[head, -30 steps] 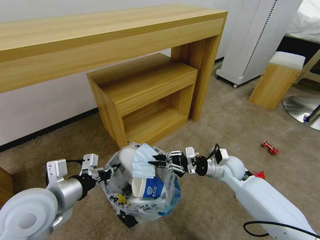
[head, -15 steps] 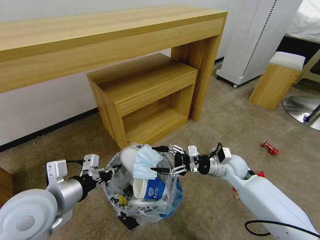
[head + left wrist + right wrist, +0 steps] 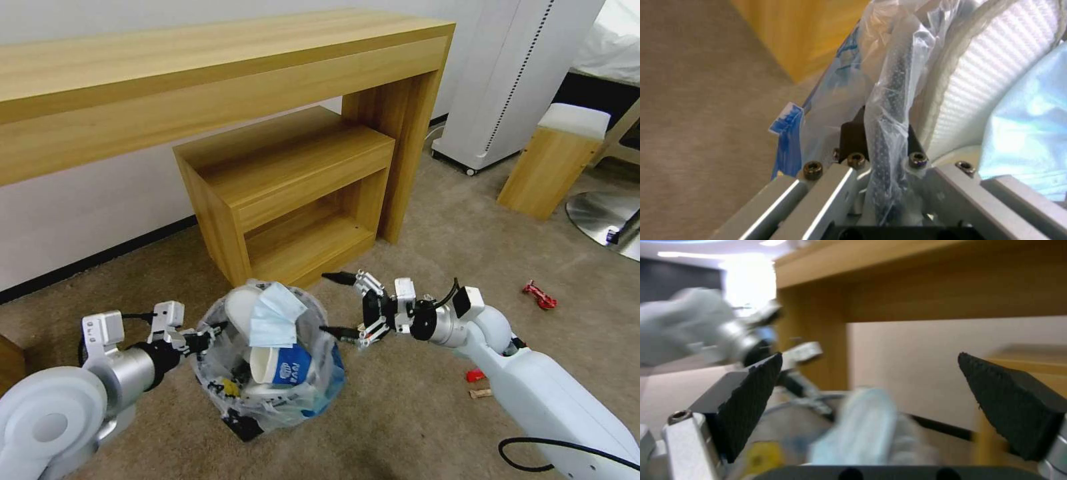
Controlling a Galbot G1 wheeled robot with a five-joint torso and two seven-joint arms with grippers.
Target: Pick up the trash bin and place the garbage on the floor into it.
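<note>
The left gripper [image 3: 212,331] has its jaws clamped on the rim of the trash bin [image 3: 267,393], pinching the black edge together with the crinkly clear bag [image 3: 889,110] that lines it; the left wrist view shows the rim and plastic running straight between the two jaws. Just beyond those jaws, inside the bin, lie a white slipper [image 3: 239,308], a pale blue mask [image 3: 273,319] draped over the top of the pile, and below it a blue-white paper cup [image 3: 279,364] lying on its side. A blue patch of the bag [image 3: 335,375] shows on the bin's far side from the left jaws.

The right gripper [image 3: 341,304] hangs just beside the bin's rim on the side opposite the left jaws, its jaws spread wide apart with nothing between them. In the right wrist view the two black pads [image 3: 749,400] frame the mask [image 3: 862,426] ahead of them.

Behind the right arm, on the carpet floor [image 3: 427,240], lie a small red scrap [image 3: 475,375] and a tan piece [image 3: 480,393], both near the arm. Well away from the right jaws, farther to the right, lies a red wrapper [image 3: 539,295]. Ahead of both jaws stands a low wooden shelf unit [image 3: 293,193] under a long wooden table [image 3: 200,73].
</note>
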